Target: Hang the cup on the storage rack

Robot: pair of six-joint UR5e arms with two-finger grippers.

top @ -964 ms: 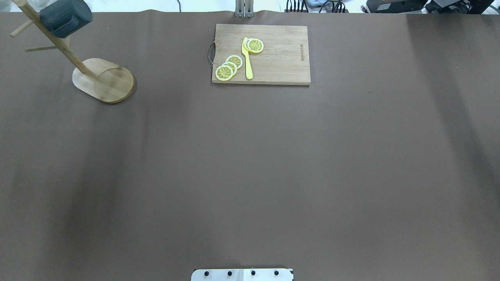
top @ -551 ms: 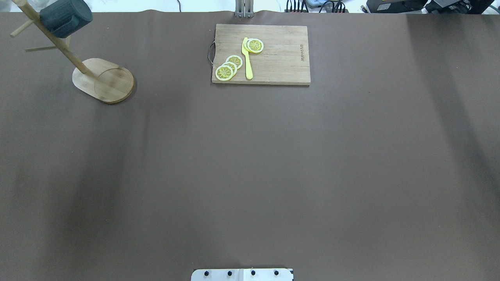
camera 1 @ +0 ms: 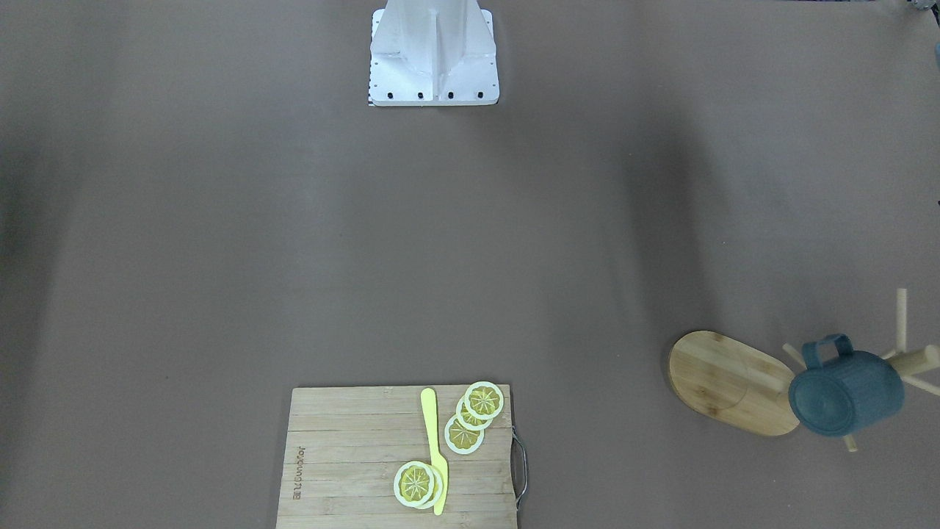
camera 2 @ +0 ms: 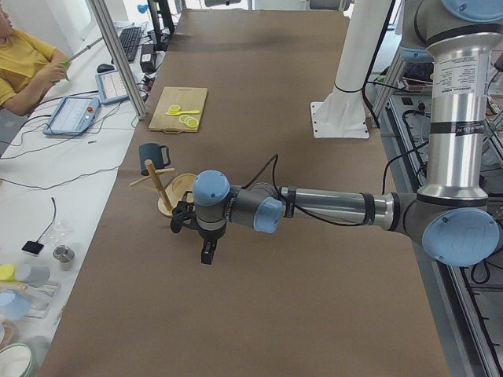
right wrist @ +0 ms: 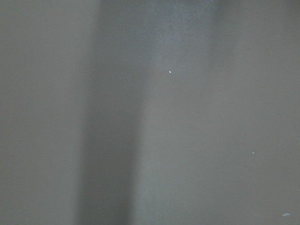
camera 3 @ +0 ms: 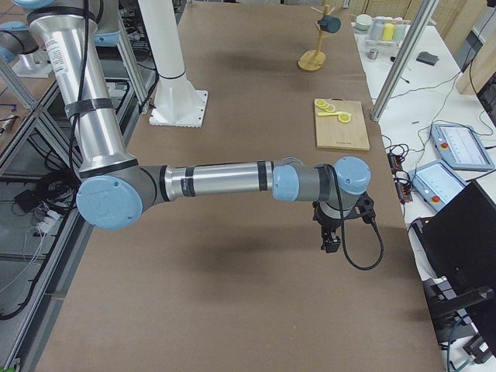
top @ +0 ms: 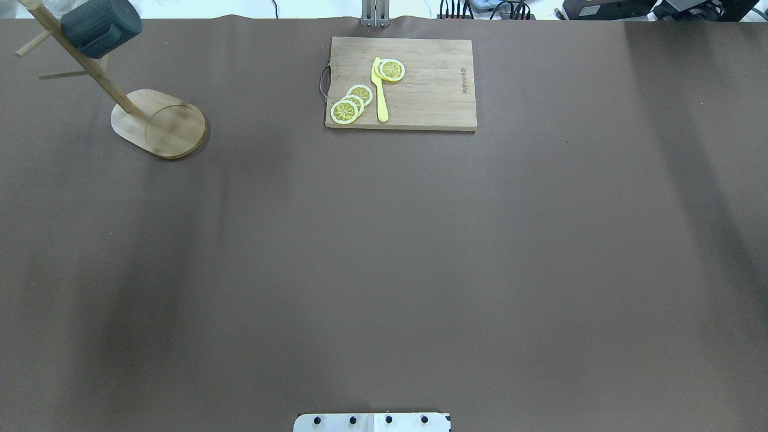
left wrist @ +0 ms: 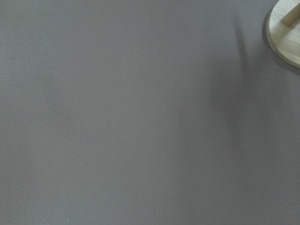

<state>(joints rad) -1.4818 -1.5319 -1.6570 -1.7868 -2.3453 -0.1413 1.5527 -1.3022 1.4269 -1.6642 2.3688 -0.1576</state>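
Overhead exterior is showing the cup (top: 101, 25) hanging with its open end over a peg of the storage rack (top: 157, 123), just where it was a second ago; nothing on the surface (top: 384, 252) is shifting. Left gripper (camera 2: 206, 258) is hovering near the storage rack, right gripper (camera 3: 332, 245) well apart from it. Fingers open or closed? I cannot tell for either.
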